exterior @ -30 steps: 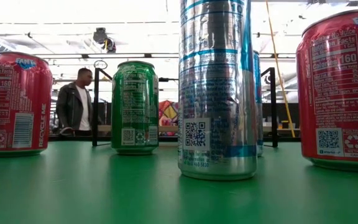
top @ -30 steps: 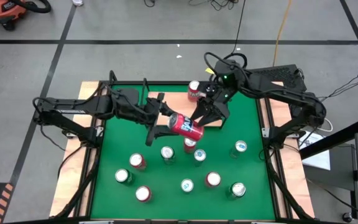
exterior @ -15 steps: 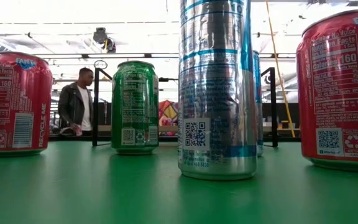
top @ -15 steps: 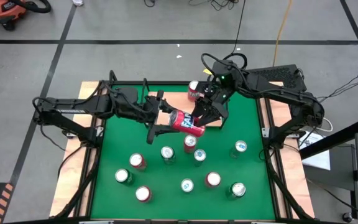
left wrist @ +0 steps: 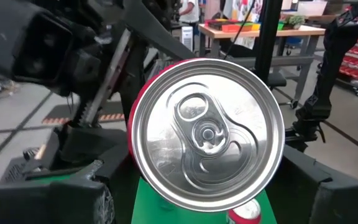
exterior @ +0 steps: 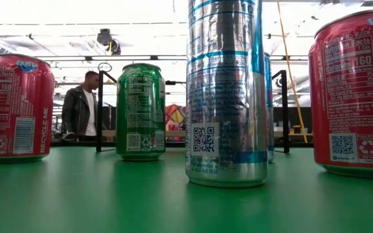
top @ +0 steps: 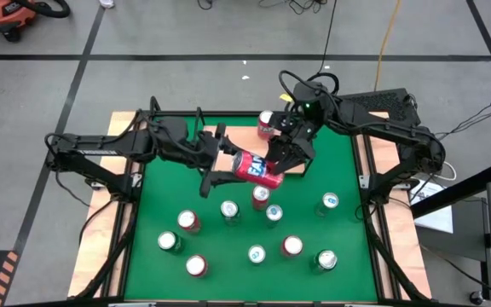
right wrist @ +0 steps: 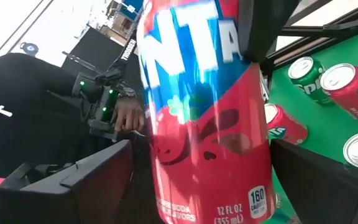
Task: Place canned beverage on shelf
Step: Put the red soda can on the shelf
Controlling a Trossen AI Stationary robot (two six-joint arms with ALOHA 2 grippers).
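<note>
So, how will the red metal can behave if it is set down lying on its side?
The red metal can, held sideways between the left tool and the right tool, is a smooth cylinder, so it would probably roll. Its glossy wall may slip in a loose grip. The pull tab looks unopened, so it is likely full and fairly heavy.

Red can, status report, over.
Red can lying sideways in mid-air between both arms. Left gripper clamped on it. Right gripper around its far end. Shelf under the right gripper, another red can already on it.
</note>
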